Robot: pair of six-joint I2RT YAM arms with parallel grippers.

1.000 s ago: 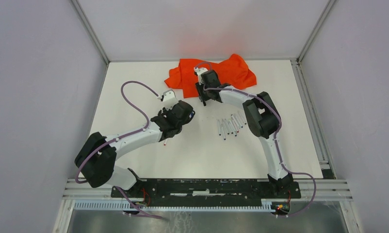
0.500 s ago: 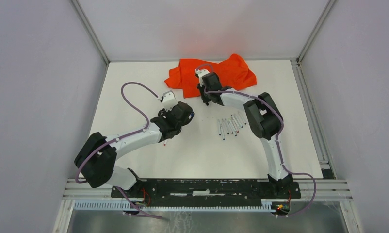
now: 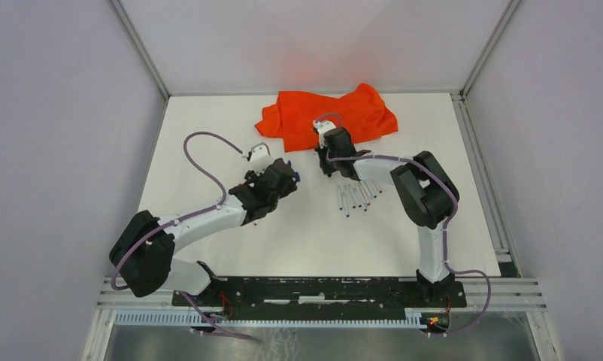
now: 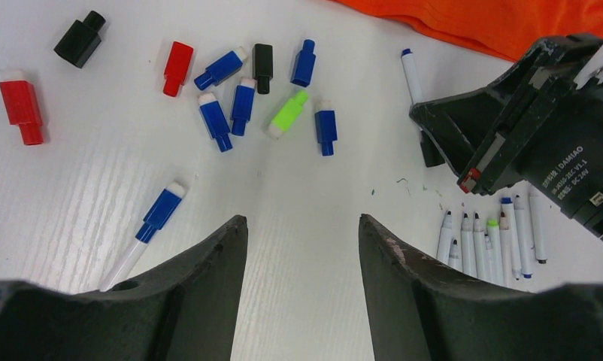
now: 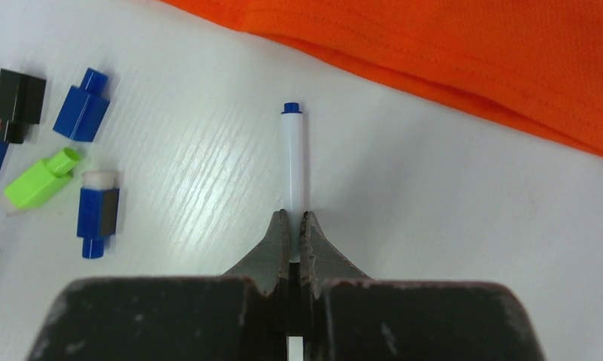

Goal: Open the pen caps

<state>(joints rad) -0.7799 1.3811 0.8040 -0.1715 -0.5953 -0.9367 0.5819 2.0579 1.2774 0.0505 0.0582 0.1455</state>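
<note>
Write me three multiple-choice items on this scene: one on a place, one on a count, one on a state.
1. Where does the cloth lie?
A. on the far side of the table
B. by the arm bases
C. under the left arm

2. How many green caps show in the left wrist view?
A. none
B. one
C. three

3. The right jaws are:
A. wide open
B. shut on a pen
C. shut on the cloth

Key: 1 A, the top view shows it by the far edge. 2 B, only one shows there. 3 B, the right wrist view shows them pinching the white barrel.
</note>
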